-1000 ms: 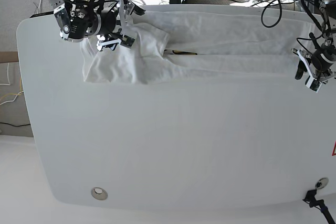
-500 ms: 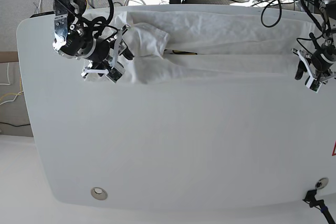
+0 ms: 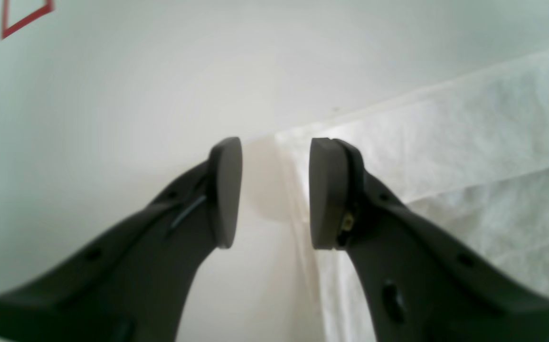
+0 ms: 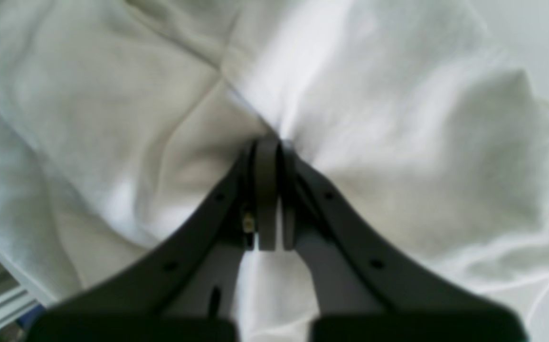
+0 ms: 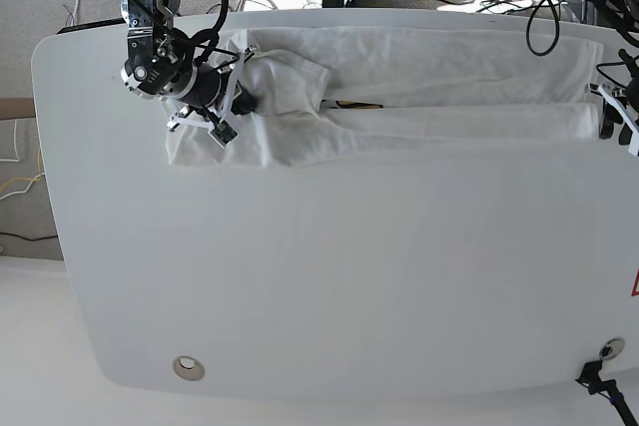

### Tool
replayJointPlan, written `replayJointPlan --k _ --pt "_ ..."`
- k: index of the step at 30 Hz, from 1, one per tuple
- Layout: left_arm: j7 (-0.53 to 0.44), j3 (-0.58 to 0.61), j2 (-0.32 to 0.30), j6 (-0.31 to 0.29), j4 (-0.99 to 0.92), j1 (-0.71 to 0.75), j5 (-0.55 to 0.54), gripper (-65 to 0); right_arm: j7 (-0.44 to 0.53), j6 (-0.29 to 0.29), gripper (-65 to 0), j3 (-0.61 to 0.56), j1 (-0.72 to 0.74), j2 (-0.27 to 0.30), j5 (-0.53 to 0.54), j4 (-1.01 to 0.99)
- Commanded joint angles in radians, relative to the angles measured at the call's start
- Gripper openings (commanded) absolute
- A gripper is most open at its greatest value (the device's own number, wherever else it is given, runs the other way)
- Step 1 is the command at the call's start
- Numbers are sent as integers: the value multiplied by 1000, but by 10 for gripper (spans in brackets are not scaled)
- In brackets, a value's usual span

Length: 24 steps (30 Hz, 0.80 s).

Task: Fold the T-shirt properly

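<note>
Now, with the right end effector (image 4: 277, 194) clenched on the shirt (image 5: 439, 65) along the table's (image 5: 349, 276) twelve-o'clock edge and the left (image 3: 274, 194) parted, tugging one-sidedly could skew the folds.

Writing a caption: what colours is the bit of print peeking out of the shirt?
Black and yellow on the T-shirt, best in the base view.

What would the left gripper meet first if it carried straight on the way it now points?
Probably the white tabletop or the T-shirt's edge; the left gripper points right beside that edge, and depth is unclear.
</note>
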Motion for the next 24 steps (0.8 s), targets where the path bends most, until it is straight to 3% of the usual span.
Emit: replayJointPlan --k 1,6,12,24 --pt "42 -18 9 -3 22 9 -10 -431 -7 -1 -650 -2 -5 4 -26 -40" --pt "71 66 43 -3 4 35 76 -431 1 -1 -650 -1 14 2 -26 -98" --pt "69 151 57 -3 -79 -27 96 -431 1 -1 -650 -1 24 2 -28 -99" --pt "68 158 57 -3 -187 -200 202 -431 46 -1 -650 -1 150 19 -28 -248"
